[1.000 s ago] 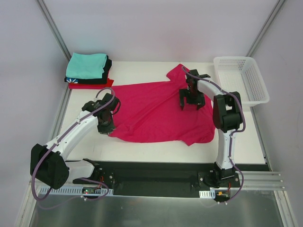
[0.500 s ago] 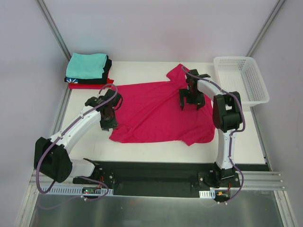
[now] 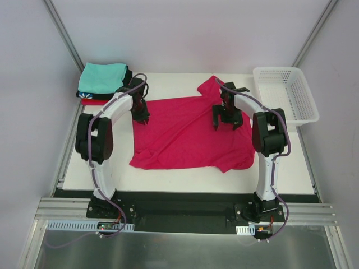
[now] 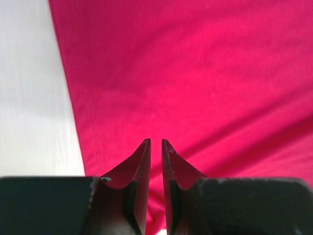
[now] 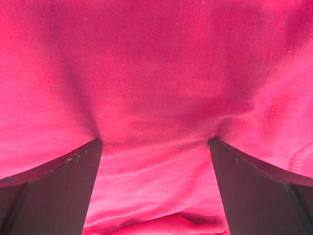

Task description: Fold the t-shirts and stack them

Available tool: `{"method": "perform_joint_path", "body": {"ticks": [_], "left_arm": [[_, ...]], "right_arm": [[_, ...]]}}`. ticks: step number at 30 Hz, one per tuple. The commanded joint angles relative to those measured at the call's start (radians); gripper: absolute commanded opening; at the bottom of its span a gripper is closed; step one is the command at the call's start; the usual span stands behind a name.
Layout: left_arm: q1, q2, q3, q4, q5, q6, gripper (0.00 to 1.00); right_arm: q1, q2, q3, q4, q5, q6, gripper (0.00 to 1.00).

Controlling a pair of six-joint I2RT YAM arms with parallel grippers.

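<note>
Pink shirt (image 3: 185, 134): lies spread out on the white desk (image 3: 185, 176), mostly flat. One sleeve pokes out at its far edge, and the near left corner is a bit rumpled.

My left hand (image 3: 142, 117): over the shirt's far left corner, pointing down at the cloth just inside the left edge.

Left hand, close up (image 4: 156, 142): my two fingers are pressed almost together, with only a thin slit between the tips. I see no cloth caught in it. Shirt (image 4: 195, 73) fills most of the view beyond the tips, and bare desk (image 4: 29, 98) runs along the shirt's left edge.

My right hand (image 3: 226, 125): on the shirt's far right part, just near of the sleeve, tips down on the cloth.

Right hand, close up (image 5: 154, 142): fingers spread wide, the shirt (image 5: 156, 58) stretched across the gap between them and creased at each tip. I am pinching nothing.

Folded pile: just beyond the pink shirt's far left corner, with a teal shirt (image 3: 102, 77) on top, a black shirt (image 3: 128, 84) under it and a red shirt (image 3: 92, 101) at the bottom.

Basket (image 3: 307, 103): white mesh, off to the right of the pink shirt's far side, clear of the cloth.
</note>
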Motion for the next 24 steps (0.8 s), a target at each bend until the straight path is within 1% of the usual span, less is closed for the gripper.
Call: {"method": "perform_joint_path", "body": {"ticks": [1,5,7,11,16,19,24], "left_arm": [[0.052,0.132,0.129,0.024,0.080,0.023,0.13],[0.063,0.198,0.200,0.028,0.028,0.030,0.13],[0.074,0.238,0.243,0.028,0.048,0.036,0.12],[0.087,0.301,0.315,0.028,0.042,0.043,0.13],[0.104,0.381,0.381,0.027,0.062,0.041,0.13],[0.117,0.416,0.419,0.024,0.075,0.032,0.13],[0.133,0.461,0.482,0.014,0.075,0.030,0.14]], "right_arm": [[-0.013,0.012,0.028,-0.012,-0.050,-0.004,0.96],[-0.021,0.010,0.028,-0.012,-0.061,0.000,0.96],[-0.024,0.009,0.027,-0.009,-0.069,0.002,0.96],[-0.030,0.009,0.025,-0.010,-0.078,0.005,0.96],[-0.033,0.005,0.024,-0.009,-0.104,0.009,0.96],[-0.033,-0.016,0.016,-0.007,-0.121,0.017,0.96],[-0.029,-0.100,-0.013,-0.001,-0.158,0.034,0.96]]}}
